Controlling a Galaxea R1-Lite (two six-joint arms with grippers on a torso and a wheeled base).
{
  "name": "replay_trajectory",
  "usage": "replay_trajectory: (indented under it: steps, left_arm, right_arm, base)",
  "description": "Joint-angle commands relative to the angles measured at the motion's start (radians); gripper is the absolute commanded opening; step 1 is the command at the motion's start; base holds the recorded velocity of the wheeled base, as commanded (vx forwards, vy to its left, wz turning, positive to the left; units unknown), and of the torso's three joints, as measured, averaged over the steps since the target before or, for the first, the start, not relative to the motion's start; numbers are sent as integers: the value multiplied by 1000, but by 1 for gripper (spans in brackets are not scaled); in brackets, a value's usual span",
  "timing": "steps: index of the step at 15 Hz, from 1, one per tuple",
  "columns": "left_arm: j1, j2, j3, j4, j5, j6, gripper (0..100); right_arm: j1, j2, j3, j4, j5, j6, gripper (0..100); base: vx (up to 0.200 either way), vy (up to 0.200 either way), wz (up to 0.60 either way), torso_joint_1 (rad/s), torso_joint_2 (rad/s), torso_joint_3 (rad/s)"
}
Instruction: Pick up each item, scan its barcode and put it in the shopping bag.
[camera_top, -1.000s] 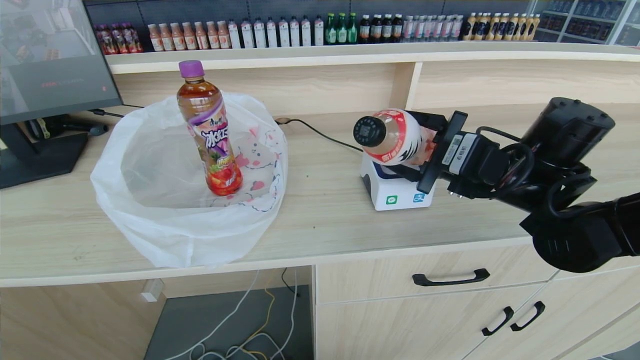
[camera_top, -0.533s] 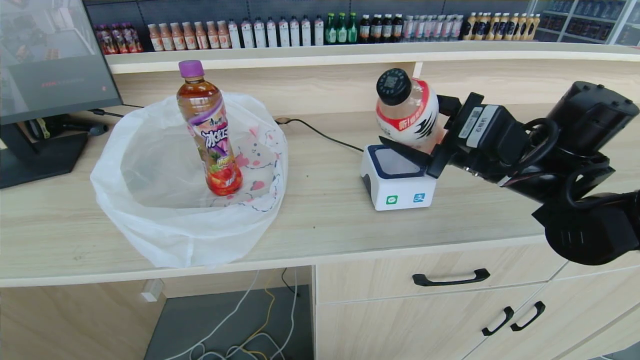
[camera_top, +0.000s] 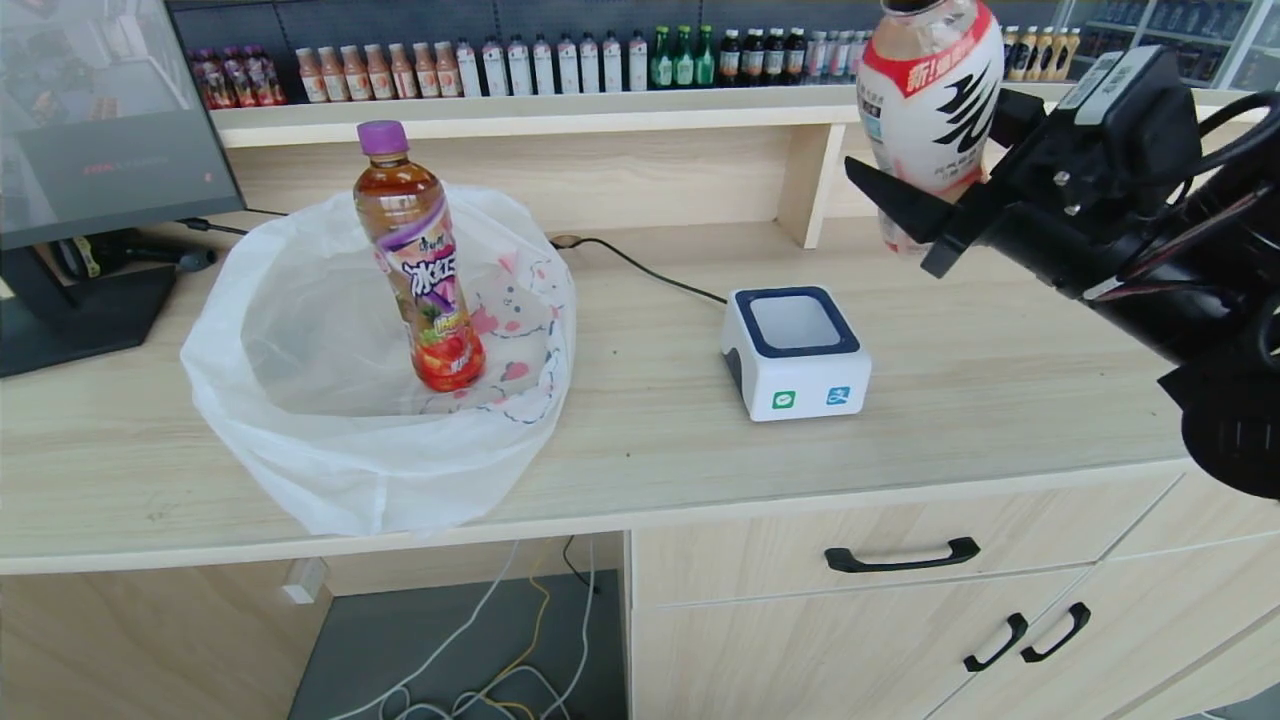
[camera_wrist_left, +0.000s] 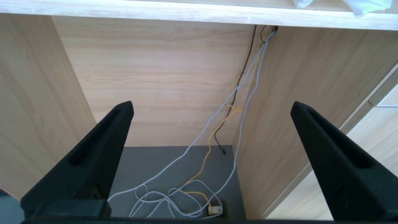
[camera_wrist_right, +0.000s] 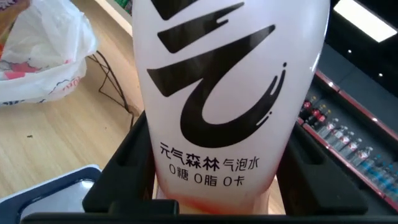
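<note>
My right gripper (camera_top: 935, 170) pinches a white bottle (camera_top: 930, 80) upright, high above the counter (camera_top: 650, 450), behind and right of the scanner (camera_top: 795, 350) and well apart from the bag (camera_top: 300, 440). A tea bottle (camera_top: 415, 260) already stands inside the bag, so I judge one item done. Whether the white bottle has scanned I cannot tell; bagging it remains. My left gripper (camera_wrist_left: 211, 112) hangs spread open below the counter, holding nothing.

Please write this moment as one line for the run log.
right hand: shut on white bottle, upright, above counter | left hand: open, empty | scanner: bare | tea bottle: standing in shopping bag
</note>
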Motion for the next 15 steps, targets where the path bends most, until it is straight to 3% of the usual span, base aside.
replay_trajectory:
  steps: [1,10,14,15]
  left_arm:
    - [0,0,0,0,0,0,100]
    - [0,0,0,0,0,0,100]
    - [0,0,0,0,0,0,100]
    - [0,0,0,0,0,-2,100]
  right_arm:
    - [-2,-32,-1,-6,-53,59,0]
    - [-57,-27,-10,-81,-303,556,0]
    - [-57,-35,44,-84,-374,635,0]
    - [-52,-38,48,-87,-451,681,0]
  base:
    - [0,0,0,0,0,0]
    - [0,0,0,0,0,0]
    - [0,0,0,0,0,0]
    - [0,0,0,0,0,0]
